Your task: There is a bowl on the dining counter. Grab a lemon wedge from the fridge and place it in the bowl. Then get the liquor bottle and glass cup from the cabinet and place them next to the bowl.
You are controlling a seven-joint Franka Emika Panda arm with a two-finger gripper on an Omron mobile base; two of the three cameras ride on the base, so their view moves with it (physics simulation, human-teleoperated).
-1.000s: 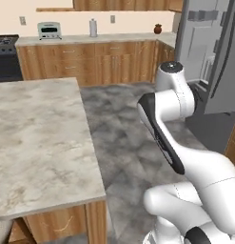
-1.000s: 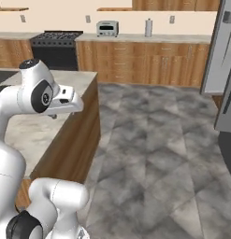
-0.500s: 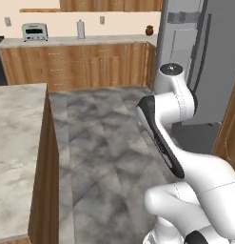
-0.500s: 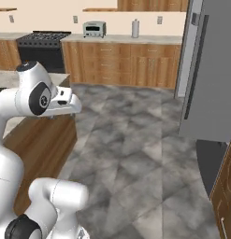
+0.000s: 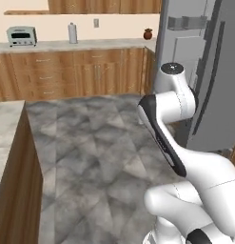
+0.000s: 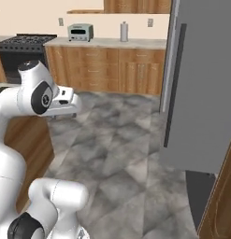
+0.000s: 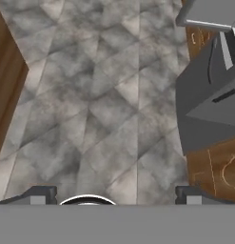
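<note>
Fridge Approach: Handling Assessment for the First Pickup

Fridge (image 6: 201, 88) stands tall and grey at the right of the right base view, its doors open and a long dark handle (image 6: 174, 84) running down the near door. In the left base view the same appliance rises behind the arm's upper joint. The hand view looks down on grey stone floor (image 7: 100, 95), with the fridge's grey bulk at its right edge.

Gripper (image 7: 116, 194): fingers spread wide, nothing between them, hanging over bare floor and well apart from the fridge.

Lemon wedge: presumably inside the open fridge; its position cannot be confirmed. The dining counter (image 5: 7, 128) shows as a corner of marbled surface at the left of the left base view; no bowl can be made out on that corner.

Judgement on handling:
- The door is stiff and heavy. Best hold is across the long dark handle, at mid-height, jaws square to it, moving along the door's swing.
- The wedge will likely be tiny, light, soft and somewhat slippery. A narrow pinch across its flat faces, with gentle closing, should suit; a hard squeeze risks crushing it or squirting it out.
- The later bottle and cup are smooth and fragile; grip at the body, not the neck.
</note>
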